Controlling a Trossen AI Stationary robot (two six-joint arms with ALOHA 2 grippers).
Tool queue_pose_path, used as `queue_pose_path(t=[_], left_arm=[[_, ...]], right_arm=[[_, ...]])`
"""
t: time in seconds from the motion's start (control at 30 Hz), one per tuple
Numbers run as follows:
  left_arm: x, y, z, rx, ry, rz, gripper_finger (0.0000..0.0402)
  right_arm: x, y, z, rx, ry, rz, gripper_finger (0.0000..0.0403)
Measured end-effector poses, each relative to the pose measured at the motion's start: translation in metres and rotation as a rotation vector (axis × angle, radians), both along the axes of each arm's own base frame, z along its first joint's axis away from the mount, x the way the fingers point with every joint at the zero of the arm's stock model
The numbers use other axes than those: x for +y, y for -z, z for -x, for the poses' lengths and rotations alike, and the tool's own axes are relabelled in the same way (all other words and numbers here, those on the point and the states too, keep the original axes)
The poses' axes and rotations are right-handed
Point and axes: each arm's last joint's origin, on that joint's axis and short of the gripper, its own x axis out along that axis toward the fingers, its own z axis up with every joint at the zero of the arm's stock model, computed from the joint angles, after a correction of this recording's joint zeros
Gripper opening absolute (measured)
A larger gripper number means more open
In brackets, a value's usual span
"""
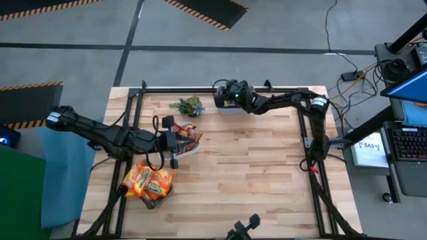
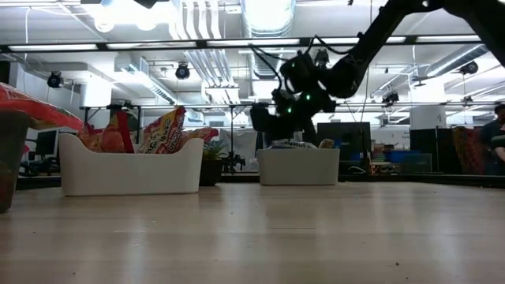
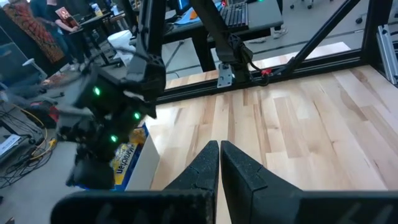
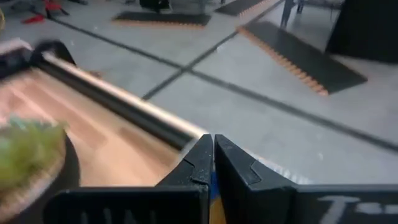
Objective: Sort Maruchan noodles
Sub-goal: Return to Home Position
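Orange-red noodle packets [image 1: 189, 133] stand in a white tub [image 2: 130, 173] left of the table's middle. More orange-red packets [image 1: 148, 181] fill a second tub near the near-left corner. A blue-yellow packet [image 3: 124, 158] lies in a small white tub [image 1: 230, 108] at the far edge. My left gripper [image 1: 179, 143] hovers by the first tub, and its fingers [image 3: 219, 158] are shut on nothing. My right gripper [image 1: 223, 93] hangs just above the far tub [image 2: 298, 167]. It [image 4: 211, 155] is shut and empty, with a sliver of blue-yellow packet [image 4: 214, 190] below it.
A small green plant [image 1: 188, 105] stands at the far edge between the two white tubs. A black metal frame [image 1: 200, 89] runs around the table's far and side edges. Bare wood [image 1: 253, 173] spans the middle and right of the table.
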Motion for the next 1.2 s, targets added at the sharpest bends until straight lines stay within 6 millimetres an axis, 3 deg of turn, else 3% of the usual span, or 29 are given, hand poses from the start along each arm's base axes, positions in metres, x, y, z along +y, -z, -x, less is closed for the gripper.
queue_pose_path(t=[0.13,0.23,0.37,0.57,0.77,0.9,0.97,1.1,1.2], left_arm=[[0.000,0.000,0.000,0.000,0.000,0.000,0.0000],[0.000,0.000,0.000,0.000,0.000,0.000,0.0000],[0.000,0.000,0.000,0.000,0.000,0.002,0.0000],[0.000,0.000,0.000,0.002,0.001,0.000,0.0000],[0.000,0.000,0.000,0.003,0.001,0.000,0.0000],[0.000,0.000,0.000,0.003,0.001,0.000,0.0000],[0.000,0.000,0.000,0.003,0.001,0.000,0.0000],[0.000,0.001,0.000,0.007,0.001,-0.002,0.0000],[0.000,0.004,0.004,0.052,0.005,-0.016,0.0000]], right_arm=[[-0.001,0.028,-0.004,0.017,0.012,-0.060,0.0009],[-0.002,0.034,-0.005,0.027,0.013,-0.071,0.0009],[-0.001,0.022,-0.003,0.046,-0.001,-0.050,0.0009],[-0.001,-0.023,0.005,0.057,0.019,0.006,0.0009],[-0.002,-0.008,0.005,0.081,0.035,-0.042,0.0009],[-0.004,0.021,-0.001,0.106,0.045,-0.087,0.0009],[-0.005,0.026,-0.003,0.100,0.038,-0.085,0.0009],[-0.003,0.019,-0.002,0.113,0.025,-0.072,0.0009],[0.005,-0.006,0.001,0.103,-0.011,-0.032,0.0009]])
